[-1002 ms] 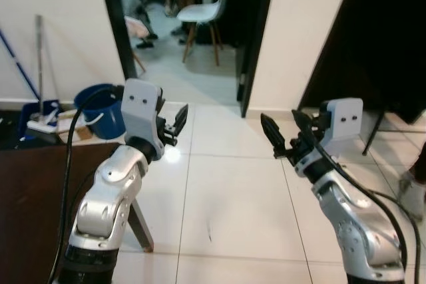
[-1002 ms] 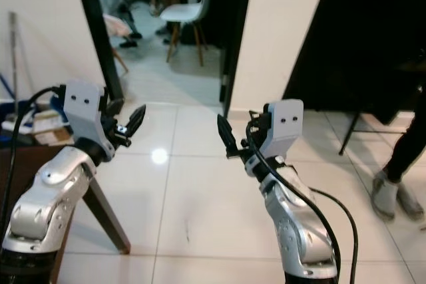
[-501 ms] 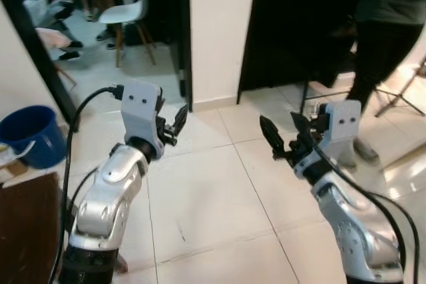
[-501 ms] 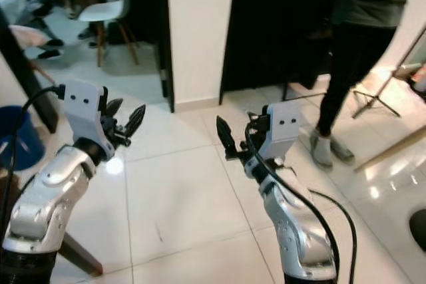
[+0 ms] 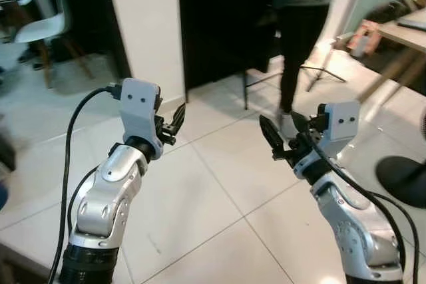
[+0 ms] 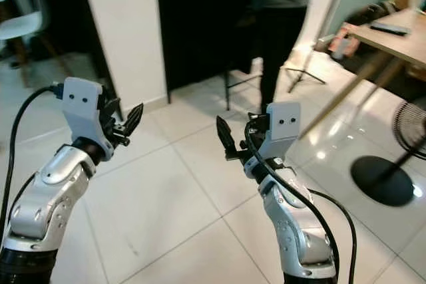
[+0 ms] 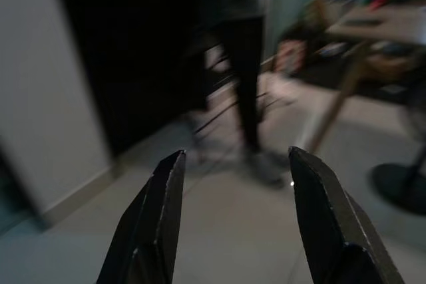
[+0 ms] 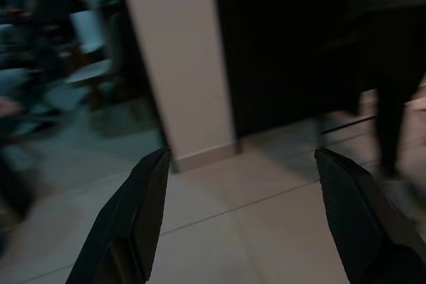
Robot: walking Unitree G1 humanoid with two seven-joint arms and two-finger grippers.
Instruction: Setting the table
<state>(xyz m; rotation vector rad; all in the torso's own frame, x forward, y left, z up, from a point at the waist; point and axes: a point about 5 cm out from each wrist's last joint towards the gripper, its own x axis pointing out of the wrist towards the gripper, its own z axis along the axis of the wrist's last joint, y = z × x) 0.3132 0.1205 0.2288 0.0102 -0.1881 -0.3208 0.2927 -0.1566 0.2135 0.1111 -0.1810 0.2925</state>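
Both arms are raised in front of me over a white tiled floor (image 5: 219,191). My left gripper (image 5: 174,120) is open and holds nothing. My right gripper (image 5: 283,135) is open too, with empty space between its fingers (image 8: 136,221). A wooden table (image 6: 386,31) stands at the far right with a dark flat item (image 6: 385,27) on its top. In the left wrist view the same table (image 7: 373,28) appears blurred in the distance beyond the black fingers (image 7: 156,221).
A person (image 5: 303,18) in dark trousers stands ahead by a dark doorway (image 5: 219,18). A white pillar (image 5: 143,24) is at the left, a white chair (image 5: 40,28) beyond it. A black round stand base (image 5: 403,181) sits on the floor at right, a tripod (image 5: 319,64) near the person.
The whole view has swung to the right: the blue bucket and dark table at left have gone out of frame, and the person, wooden table and stand base have come in. Both grippers stay open.
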